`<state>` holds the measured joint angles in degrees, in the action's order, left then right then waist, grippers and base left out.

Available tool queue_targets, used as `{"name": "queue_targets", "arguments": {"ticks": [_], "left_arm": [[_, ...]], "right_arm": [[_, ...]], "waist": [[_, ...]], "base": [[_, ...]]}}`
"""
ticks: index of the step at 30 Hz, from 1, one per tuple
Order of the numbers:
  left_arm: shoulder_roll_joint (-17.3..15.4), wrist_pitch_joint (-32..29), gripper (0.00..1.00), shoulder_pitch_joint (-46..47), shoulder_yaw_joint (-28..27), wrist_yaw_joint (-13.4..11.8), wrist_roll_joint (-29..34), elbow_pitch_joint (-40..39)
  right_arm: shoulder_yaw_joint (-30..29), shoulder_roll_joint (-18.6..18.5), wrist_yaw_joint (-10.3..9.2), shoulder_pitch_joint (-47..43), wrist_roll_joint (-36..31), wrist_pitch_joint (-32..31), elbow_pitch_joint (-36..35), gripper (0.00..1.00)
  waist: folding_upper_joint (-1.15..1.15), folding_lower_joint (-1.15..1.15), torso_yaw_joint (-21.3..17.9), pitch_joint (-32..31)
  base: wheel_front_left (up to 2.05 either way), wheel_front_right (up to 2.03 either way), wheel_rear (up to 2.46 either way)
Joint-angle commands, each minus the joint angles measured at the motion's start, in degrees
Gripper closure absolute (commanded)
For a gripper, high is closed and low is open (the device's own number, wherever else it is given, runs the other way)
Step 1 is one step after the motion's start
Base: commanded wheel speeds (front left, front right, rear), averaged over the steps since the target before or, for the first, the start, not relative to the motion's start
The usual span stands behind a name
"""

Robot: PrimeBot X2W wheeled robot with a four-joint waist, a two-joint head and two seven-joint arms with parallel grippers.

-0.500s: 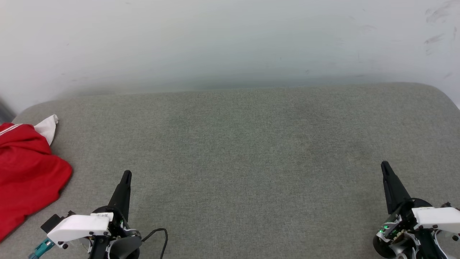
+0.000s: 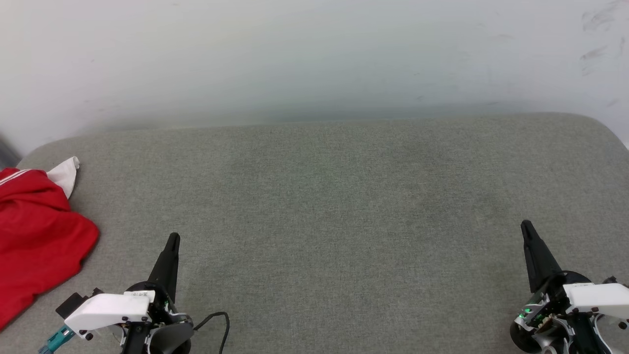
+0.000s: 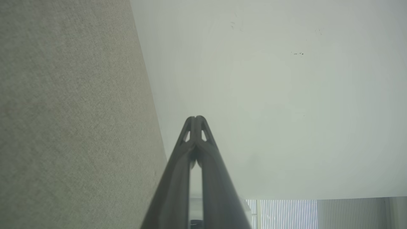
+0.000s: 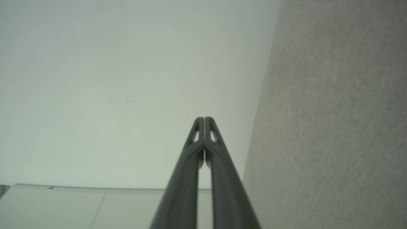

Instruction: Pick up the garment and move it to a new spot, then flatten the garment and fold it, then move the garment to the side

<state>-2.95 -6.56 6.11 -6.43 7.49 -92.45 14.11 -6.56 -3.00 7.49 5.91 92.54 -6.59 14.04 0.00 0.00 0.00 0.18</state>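
Left dark two-finger tool [image 2: 173, 239]: pinched shut, empty
Right dark two-finger tool [image 2: 526, 227]: same deal, shut, empty
Red jersey T-shirt with white sleeve [image 2: 39, 241]: crumpled, far left on grey fabric table [image 2: 344, 206]

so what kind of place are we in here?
Likely an indoor test room or lab. A grey fabric pad with rounded corners serves as the worktop, set against a bare, scuffed white wall; the left wrist view catches vertical blinds. The red garment lies crumpled at the pad's left edge.
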Motion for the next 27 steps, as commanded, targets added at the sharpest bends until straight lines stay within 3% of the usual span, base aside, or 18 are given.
{"name": "queue_targets", "arguments": {"ticks": [1,22,23,27], "left_arm": [[0.1,-0.11,1.0,0.31,-0.18,-0.01,0.1,-0.01],[0.1,-0.1,1.0,0.31,-0.17,0.0,0.09,-0.01],[0.1,-0.1,0.0,0.31,-0.17,0.0,0.09,-0.01],[0.12,0.32,0.0,-1.1,0.29,0.0,0.16,1.02]], "right_arm": [[0.02,0.21,0.0,0.58,-0.27,-0.02,0.05,1.0],[0.03,0.21,0.0,0.59,-0.27,-0.01,0.05,1.0],[0.03,0.21,0.0,0.59,-0.27,-0.01,0.05,0.0],[0.28,0.03,0.0,-1.07,-0.03,0.29,1.06,0.0]], "waist": [[0.0,0.0,0.0,0.0],[0.0,0.0,0.0,0.0],[0.0,0.0,0.0,0.0],[0.0,0.0,0.0,0.04]], "base": [[0.0,0.0,0.0],[0.0,0.0,0.0],[0.0,0.0,0.0],[0.0,0.0,0.0]]}}
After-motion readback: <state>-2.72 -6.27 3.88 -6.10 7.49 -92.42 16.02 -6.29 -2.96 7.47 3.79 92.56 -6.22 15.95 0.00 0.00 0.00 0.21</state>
